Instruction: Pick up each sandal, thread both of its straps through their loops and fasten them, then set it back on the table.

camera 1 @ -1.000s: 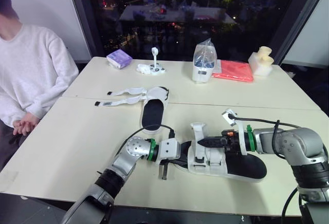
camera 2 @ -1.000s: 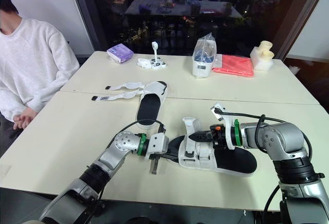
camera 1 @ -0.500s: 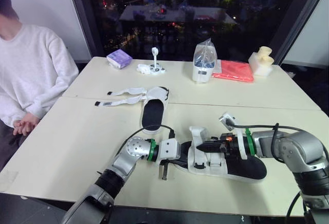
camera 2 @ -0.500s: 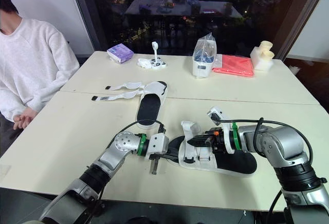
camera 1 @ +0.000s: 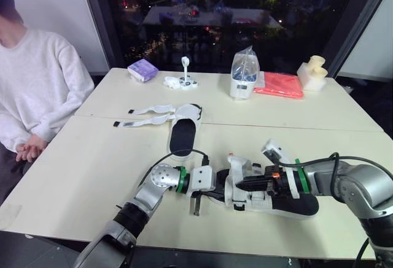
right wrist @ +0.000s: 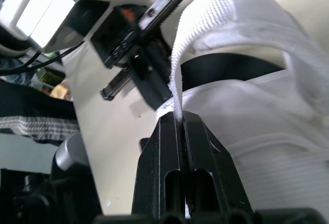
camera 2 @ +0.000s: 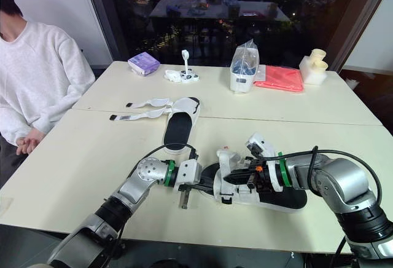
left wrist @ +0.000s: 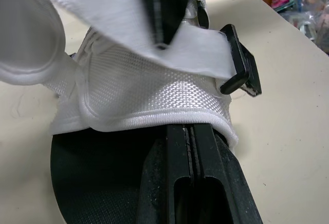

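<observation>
Near sandal [camera 1: 299, 204]: lies on the near right part of the table [camera 1: 80, 163], black sole down, white upper at its left end.
Left gripper [camera 1: 216, 191]: fingers pressed together, tips tucked under the rim of the upper, holding the near sandal at its left end.
Right gripper [camera 1: 241, 185]: clamped on a white strap [right wrist: 177, 80], which arches up from the fingers over the upper.
Far sandal [camera 1: 183, 134]: flat near the table's middle, its two bands lying unfastened toward the left.
Far side: purple box [camera 1: 142, 69], white container [camera 1: 244, 77] with a clear bag on it, red packet [camera 1: 279, 85].
Person [camera 1: 34, 90]: seated at the left, hands together.
</observation>
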Tool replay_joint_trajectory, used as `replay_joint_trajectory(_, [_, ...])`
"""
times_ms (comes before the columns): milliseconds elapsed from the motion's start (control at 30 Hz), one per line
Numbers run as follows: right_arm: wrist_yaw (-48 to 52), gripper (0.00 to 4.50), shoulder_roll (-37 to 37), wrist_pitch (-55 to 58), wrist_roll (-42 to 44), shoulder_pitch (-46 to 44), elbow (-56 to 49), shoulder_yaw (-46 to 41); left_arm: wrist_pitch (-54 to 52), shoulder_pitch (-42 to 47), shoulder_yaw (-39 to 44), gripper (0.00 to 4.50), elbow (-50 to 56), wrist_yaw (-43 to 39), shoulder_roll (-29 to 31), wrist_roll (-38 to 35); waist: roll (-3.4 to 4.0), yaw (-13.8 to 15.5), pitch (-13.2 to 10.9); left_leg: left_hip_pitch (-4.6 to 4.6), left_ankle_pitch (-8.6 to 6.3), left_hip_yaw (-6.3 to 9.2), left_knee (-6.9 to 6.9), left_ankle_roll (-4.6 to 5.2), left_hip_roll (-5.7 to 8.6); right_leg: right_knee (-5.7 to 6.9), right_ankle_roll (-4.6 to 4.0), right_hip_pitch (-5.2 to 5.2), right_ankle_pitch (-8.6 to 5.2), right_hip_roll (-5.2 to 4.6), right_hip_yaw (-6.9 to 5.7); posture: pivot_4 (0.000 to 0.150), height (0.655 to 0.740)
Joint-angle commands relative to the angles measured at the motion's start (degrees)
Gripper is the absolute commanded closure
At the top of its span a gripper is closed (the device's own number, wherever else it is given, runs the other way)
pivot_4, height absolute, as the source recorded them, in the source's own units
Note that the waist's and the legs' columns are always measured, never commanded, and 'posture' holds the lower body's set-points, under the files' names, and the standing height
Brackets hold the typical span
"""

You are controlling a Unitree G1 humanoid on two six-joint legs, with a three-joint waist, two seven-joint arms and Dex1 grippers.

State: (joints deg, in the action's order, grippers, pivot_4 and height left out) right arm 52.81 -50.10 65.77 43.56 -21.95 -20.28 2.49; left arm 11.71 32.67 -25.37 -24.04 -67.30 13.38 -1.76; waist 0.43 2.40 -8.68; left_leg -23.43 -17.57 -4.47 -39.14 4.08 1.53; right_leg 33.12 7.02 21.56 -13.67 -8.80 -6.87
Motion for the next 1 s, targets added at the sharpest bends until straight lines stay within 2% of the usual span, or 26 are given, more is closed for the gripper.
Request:
replay_joint_trajectory(33, [-0.29,4.47,-0.57,0.39,-0.11,2.02,-2.42,1.14,-2.73,-3.2,-4.86,4.5,-4.84,-0.93,1.15,5.1,0.0,-0.05,0.0,0.0,0.0,0.0,0.0,0.0,0.0,-0.01,0.0,-0.01,0.0,0.0,0.0,0.15,0.74])
replay_joint_trajectory(133, [0.24,4.47,-1.77,-0.6,-0.74,3.69,-4.34,1.97,-2.73,-3.4,-4.89,4.5,-4.61,-0.95,1.16,5.03,-0.01,0.03,0.01,0.0,0.0,0.01,0.0,0.0,0.0,-0.01,0.0,-0.02,0.0,0.0,0.0,0.15,0.74])
replay_joint_trajectory(167, [0.43,3.94,-2.2,-0.85,-0.72,4.15,-4.96,1.87,-2.71,-3.4,-4.89,4.5,-4.63,-0.94,1.13,5.03,-0.01,0.02,0.01,0.01,0.0,0.01,0.0,0.0,0.0,-0.01,0.0,-0.03,0.0,0.0,-0.01,0.15,0.74])
replay_joint_trajectory(200, [0.59,3.71,-2.65,-0.82,-0.5,4.41,-5.45,1.53,-2.68,-3.39,-4.89,4.5,-4.65,-0.95,1.12,5.04,-0.01,0.01,0.01,0.01,-0.01,0.02,0.0,0.01,0.0,-0.02,0.0,-0.03,0.0,0.0,-0.01,0.15,0.74])
replay_joint_trajectory(367, [1.58,1.24,-6.29,1.83,3.98,4.81,-8.2,-4.32,-2.5,-3.29,-4.93,4.5,-4.85,-0.92,1.04,5.06,-0.02,0.09,0.01,0.01,-0.03,0.02,-0.01,0.05,0.0,-0.05,0.0,-0.08,0.0,-0.01,-0.02,0.15,0.74])
replay_joint_trajectory(567, [1.39,1.24,-10.33,6.0,12.43,10.45,-15.0,-14.95,-2.42,-3.39,-5.15,4.5,-4.85,-0.99,0.97,5.06,-0.03,0.07,0.0,0.01,-0.06,0.03,0.0,0.1,0.0,-0.08,-0.01,-0.09,-0.01,-0.02,-0.02,0.15,0.74])
replay_joint_trajectory(733, [-3.11,1.24,-7.96,8.42,17.35,16.33,-17.08,-19.78,-2.31,-3.16,-5.18,4.5,-5.16,-1.09,0.87,5.03,-0.03,0.04,0.0,0.02,-0.21,0.04,-0.01,0.34,0.0,-0.08,-0.01,-0.11,-0.01,-0.03,-0.01,0.15,0.74])
replay_joint_trajectory(900, [-8.89,1.24,-2.85,2.69,11.72,21.78,-17.29,-16.38,-2.39,-3.1,-5.2,4.5,-5.07,-1.29,0.99,5.01,-0.03,0.01,0.01,0.03,-0.22,0.04,0.0,0.35,0.0,-0.08,0.0,-0.11,-0.01,-0.03,-0.01,0.15,0.74])
replay_joint_trajectory(1000, [-10.93,1.24,0.08,1.28,11.39,22.56,-16.62,-15.59,-2.49,-3.19,-5.21,4.5,-4.87,-1.44,1.17,4.98,0.01,-0.02,0.0,0.03,-0.2,0.03,0.0,0.33,0.0,-0.07,0.0,-0.1,-0.01,-0.02,-0.01,0.15,0.74])
